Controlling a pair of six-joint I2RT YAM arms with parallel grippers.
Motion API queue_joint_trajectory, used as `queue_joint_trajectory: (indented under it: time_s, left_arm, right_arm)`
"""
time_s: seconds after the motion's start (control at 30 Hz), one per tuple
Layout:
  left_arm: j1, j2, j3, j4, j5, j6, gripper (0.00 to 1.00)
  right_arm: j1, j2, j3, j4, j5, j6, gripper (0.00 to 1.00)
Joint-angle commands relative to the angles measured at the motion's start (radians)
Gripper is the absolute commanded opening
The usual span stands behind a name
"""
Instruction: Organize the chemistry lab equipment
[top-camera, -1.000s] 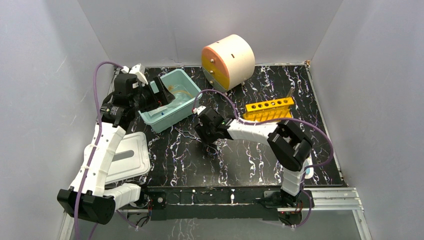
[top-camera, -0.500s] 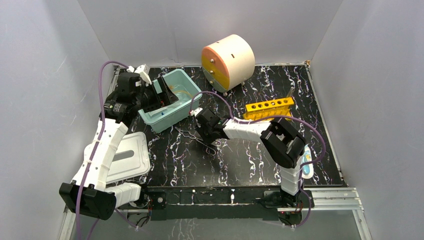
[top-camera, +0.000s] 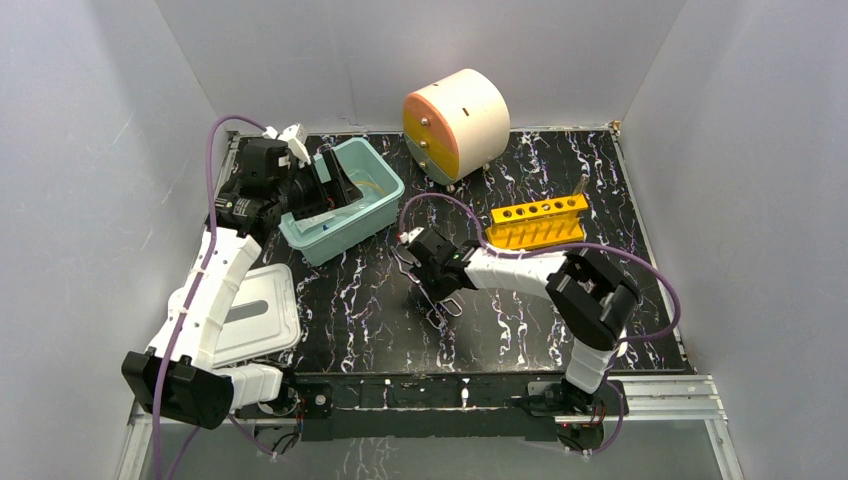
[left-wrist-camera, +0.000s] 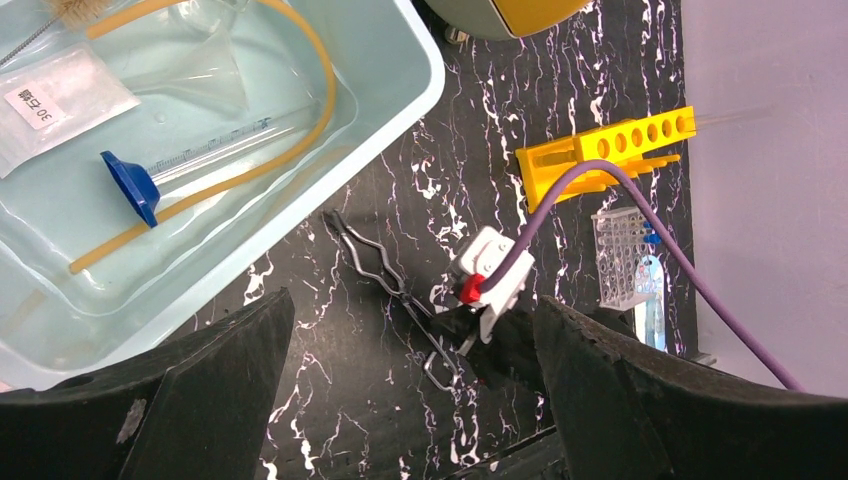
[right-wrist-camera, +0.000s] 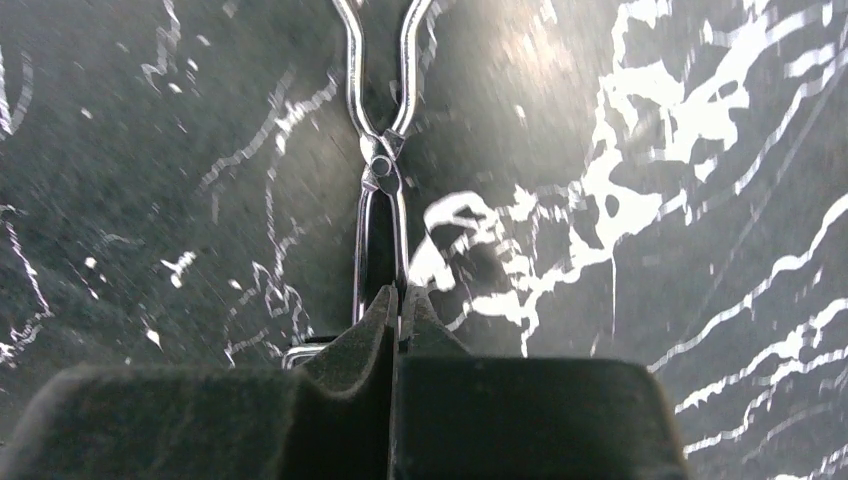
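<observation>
The black table (top-camera: 560, 290) with white swirls is the biggest thing here. At the back of it sits a round drum (top-camera: 460, 120), cream with an orange face. Left of the drum is a light green bin (top-camera: 345, 240). A white lid (top-camera: 250, 320) lies flat on the left, near the left arm's base.

The left gripper (top-camera: 325, 185) hangs over the bin. Its two fingers are spread far apart and they hold nothing.

The yellow holed rack (top-camera: 538, 220) stands on the right half of the table, in front of the drum. The clear well plate (left-wrist-camera: 620, 255) is just beside the rack, on the side closer to the arms.

The metal scissor-like forceps (right-wrist-camera: 378, 165) are on the table in the middle, in front of the bin and apart from it. The curved tips point toward the bin. The right gripper (right-wrist-camera: 398, 300) is down at the handle end. Its fingers are squeezed tight together and they pinch one thin handle bar.

Small things lie inside the bin. A long yellow hose (left-wrist-camera: 320, 90) curls along the wall. The clear glass funnel (left-wrist-camera: 195, 75) lies on its side. Next to it is a measuring cylinder with a blue foot (left-wrist-camera: 130, 185). The white packet (left-wrist-camera: 55, 105) is flat in a corner, and the brown brush (left-wrist-camera: 70, 10) peeks in at the bin's far edge.
</observation>
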Motion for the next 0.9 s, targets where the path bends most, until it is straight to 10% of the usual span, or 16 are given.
queue_joint_trajectory:
  time_s: [0.0,0.27,0.87]
  left_arm:
    - [-0.008,0.019,0.049,0.009,0.033,0.009,0.88]
    - [-0.011,0.038,0.069,0.010,0.008,0.016,0.88]
    - [-0.013,0.030,0.070,-0.013,-0.049,0.023,0.89]
  right_arm:
    - [0.006,-0.065,-0.048,-0.122,0.077,0.113,0.10]
    - [0.002,-0.100,0.103,-0.103,0.135,0.163,0.54]
    - [-0.061,0.211,0.326,0.085,0.163,0.181,0.57]
